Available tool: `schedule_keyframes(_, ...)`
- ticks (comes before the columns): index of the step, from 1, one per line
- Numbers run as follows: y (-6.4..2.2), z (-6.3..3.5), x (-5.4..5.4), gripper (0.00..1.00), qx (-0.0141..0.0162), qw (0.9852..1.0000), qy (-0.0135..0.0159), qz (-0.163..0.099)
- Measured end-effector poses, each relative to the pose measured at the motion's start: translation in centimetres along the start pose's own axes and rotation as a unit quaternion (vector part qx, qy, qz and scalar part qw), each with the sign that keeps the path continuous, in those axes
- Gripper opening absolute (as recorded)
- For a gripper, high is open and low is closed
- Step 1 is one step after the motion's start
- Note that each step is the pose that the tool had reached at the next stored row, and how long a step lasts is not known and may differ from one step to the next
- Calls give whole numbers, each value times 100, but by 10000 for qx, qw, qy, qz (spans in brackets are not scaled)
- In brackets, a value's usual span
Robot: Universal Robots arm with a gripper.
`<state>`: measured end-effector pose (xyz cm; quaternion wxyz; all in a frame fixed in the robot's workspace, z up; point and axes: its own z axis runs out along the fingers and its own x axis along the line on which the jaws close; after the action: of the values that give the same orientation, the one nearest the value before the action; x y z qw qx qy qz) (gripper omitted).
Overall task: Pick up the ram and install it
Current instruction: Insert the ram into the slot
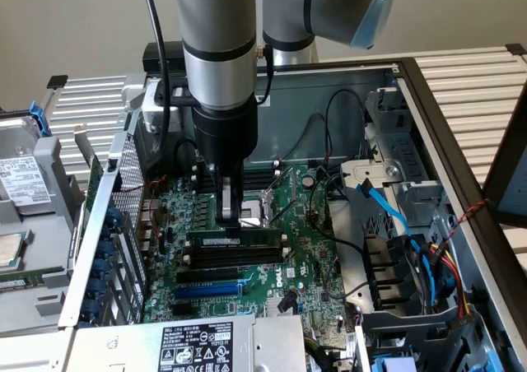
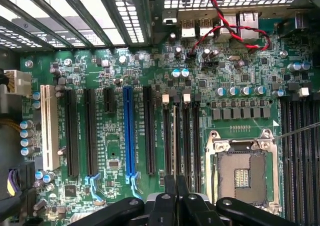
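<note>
item: tool [image 1: 230,220], fingers pressed together, tips down on the top edge of the ram [image 1: 247,240]; pinching or only touching cannot be told.
item: the ram, green stick with white label, upright in a long black slot on the motherboard [image 1: 309,224], just beside further black slots.
item: blue slot [image 1: 206,290], near, apart from the ram.
item: open computer case [image 1: 428,100].

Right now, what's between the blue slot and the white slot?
In the wrist view, three black slots stand between the white slot and the blue slot: two long ones and one shorter one.
</note>
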<state>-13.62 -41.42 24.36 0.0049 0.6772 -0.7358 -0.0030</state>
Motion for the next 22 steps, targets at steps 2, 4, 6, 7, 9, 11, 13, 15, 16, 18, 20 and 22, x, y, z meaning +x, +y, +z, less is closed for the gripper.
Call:
schedule_keyframes(2,0,0,0,12,-2,10000,1,-1)
schedule_keyframes(4,-1,0,0,12,-2,10000,2,-3)
schedule_keyframes(6,-33,3,1,12,-1,10000,0,-4)
schedule_keyframes(7,-53,4,3,12,-1,10000,0,-5)
schedule_keyframes(9,-55,4,3,12,-2,10000,1,-5)
schedule_keyframes(11,-56,4,11,12,-2,10000,2,-5)
schedule_keyframes(13,-57,14,24,12,-2,10000,1,-5)
schedule_keyframes(15,-57,15,24,12,-3,10000,3,-5)
schedule_keyframes(16,-57,14,24,12,-3,10000,3,-5)
schedule_keyframes(18,-54,17,25,12,-5,10000,3,-5)
schedule_keyframes(20,-39,21,23,12,-5,10000,3,-6)
schedule_keyframes(22,-38,21,23,12,-5,10000,3,-6)
